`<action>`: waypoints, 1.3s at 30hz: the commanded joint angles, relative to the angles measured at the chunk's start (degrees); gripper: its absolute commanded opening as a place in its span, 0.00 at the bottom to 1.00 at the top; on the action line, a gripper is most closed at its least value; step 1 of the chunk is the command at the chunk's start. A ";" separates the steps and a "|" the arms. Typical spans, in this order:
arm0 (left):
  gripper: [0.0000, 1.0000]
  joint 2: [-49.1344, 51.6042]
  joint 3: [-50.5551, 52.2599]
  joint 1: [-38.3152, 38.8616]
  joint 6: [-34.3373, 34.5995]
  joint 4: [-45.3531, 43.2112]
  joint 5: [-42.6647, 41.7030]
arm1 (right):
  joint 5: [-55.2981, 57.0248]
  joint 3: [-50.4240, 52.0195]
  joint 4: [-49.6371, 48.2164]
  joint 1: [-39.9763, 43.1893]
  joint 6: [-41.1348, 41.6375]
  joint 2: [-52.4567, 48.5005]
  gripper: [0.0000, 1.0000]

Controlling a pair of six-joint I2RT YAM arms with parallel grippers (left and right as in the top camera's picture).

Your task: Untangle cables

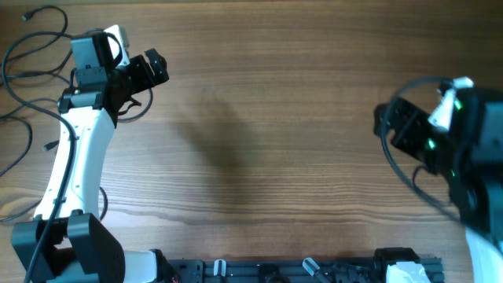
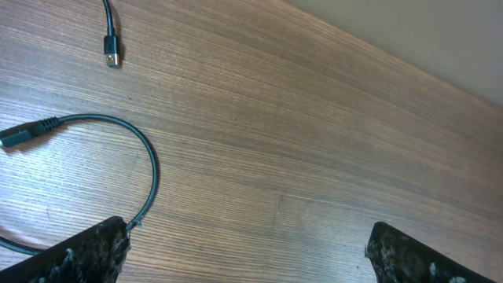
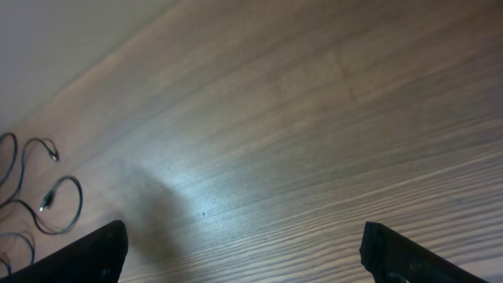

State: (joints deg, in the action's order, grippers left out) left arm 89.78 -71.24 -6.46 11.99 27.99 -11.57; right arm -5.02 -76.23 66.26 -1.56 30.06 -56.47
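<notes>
Black thin cables [image 2: 155, 177] are lying as loose curvy strands with small plug ends at the nine o'clock edge of the wooden table [image 1: 259, 118] seen from overhead, running mostly from twelve to six o'clock. Left gripper [image 2: 247, 255] and right gripper [image 3: 244, 255] are both keeping fingers wide apart, gripping nothing, and bare wood is stretching between them.

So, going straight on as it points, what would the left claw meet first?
Probably only bare table. The left claw is open with nothing ahead between its fingers; one cable curves close beside it.
</notes>
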 commanded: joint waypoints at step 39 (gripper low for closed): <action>1.00 -0.48 -0.02 0.24 -1.29 -0.11 1.20 | 5.66 41.79 -31.04 1.53 -7.52 35.58 1.00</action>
State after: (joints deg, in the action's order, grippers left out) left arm 89.78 -71.24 -6.46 11.77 27.99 -10.48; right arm 1.87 -43.42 40.05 -0.51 23.88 -27.81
